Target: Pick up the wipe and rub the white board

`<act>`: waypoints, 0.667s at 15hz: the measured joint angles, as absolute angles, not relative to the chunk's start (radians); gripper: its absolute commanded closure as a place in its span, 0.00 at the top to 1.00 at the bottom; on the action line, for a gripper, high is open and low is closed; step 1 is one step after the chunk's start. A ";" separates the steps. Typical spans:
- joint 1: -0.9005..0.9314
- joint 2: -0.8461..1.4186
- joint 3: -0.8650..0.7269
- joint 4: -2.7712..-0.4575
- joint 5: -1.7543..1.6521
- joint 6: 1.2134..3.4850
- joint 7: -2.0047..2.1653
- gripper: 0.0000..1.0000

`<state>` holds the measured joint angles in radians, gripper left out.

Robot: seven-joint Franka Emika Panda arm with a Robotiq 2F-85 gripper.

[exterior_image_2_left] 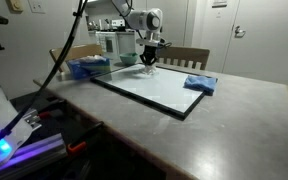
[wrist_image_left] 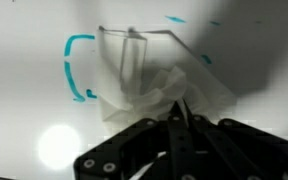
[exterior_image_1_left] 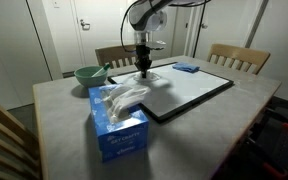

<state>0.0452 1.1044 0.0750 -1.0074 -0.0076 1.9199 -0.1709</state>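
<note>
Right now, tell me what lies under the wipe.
Under the wipe, pinched in the shut gripper, is the white board, with blue pen marks showing beside it. Any marks directly beneath the wipe are covered.

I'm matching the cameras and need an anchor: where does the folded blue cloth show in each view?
Exterior view: the blue cloth sits upper centre-right, at the far corner of the white board.
Exterior view: the blue cloth sits right of centre, at the white board's right-hand corner.
Wrist view: not in it; the blue there is pen marks.
Shared landmark: the white board, visible in all three.
</note>
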 measured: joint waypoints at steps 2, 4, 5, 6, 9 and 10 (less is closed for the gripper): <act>0.045 1.105 0.075 -1.007 -0.007 1.916 -0.181 0.01; 0.044 1.104 0.075 -1.007 -0.007 1.915 -0.181 0.01; 0.044 1.104 0.075 -1.007 -0.007 1.915 -0.181 0.01; 0.044 1.104 0.075 -1.007 -0.007 1.915 -0.181 0.00; 0.047 1.101 0.071 -1.004 -0.011 1.932 -0.161 0.00; 0.049 1.102 0.068 -1.008 -0.012 1.949 -0.149 0.00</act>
<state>0.0488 1.1016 0.0678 -1.0078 -0.0118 1.9490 -0.1486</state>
